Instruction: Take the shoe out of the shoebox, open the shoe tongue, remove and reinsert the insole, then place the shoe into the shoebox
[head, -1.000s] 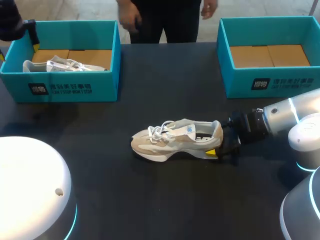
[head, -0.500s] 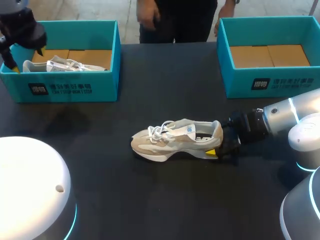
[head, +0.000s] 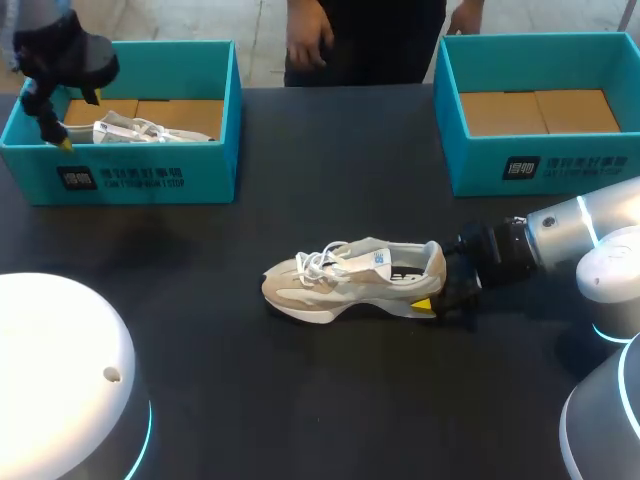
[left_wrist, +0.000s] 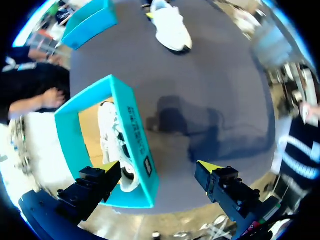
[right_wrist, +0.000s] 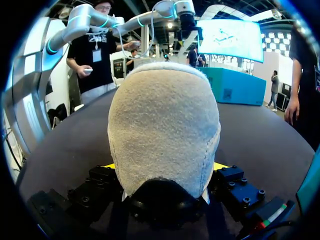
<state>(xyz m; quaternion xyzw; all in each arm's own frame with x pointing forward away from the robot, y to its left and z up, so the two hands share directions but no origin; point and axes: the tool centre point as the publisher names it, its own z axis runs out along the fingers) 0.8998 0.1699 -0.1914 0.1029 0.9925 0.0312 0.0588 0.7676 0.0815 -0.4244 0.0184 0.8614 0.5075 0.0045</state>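
Mid-table, between the two boxes: beige sneaker (head: 350, 280), upright on its sole, so taken out already. Tongue apparently not opened; insole removal, reinsertion and boxing judged left to do. Long axis across the table, toe toward the left arm's side, heel toward the right. Heel clamped between the right gripper (right_wrist: 164, 170) fingers. Over the left shoebox (head: 150, 180) and its second sneaker (head: 140, 130), left gripper (left_wrist: 159, 167), fingers wide apart, holding nothing.

I see the beige-and-white shoe (head: 350, 280) upright on its sole, heel clamped between my right gripper's (head: 438, 288) fingers, toe pointing away from it. The teal shoebox (left_wrist: 137, 135), holding a second white shoe (left_wrist: 110, 135), lies beneath my left gripper (left_wrist: 159, 166).
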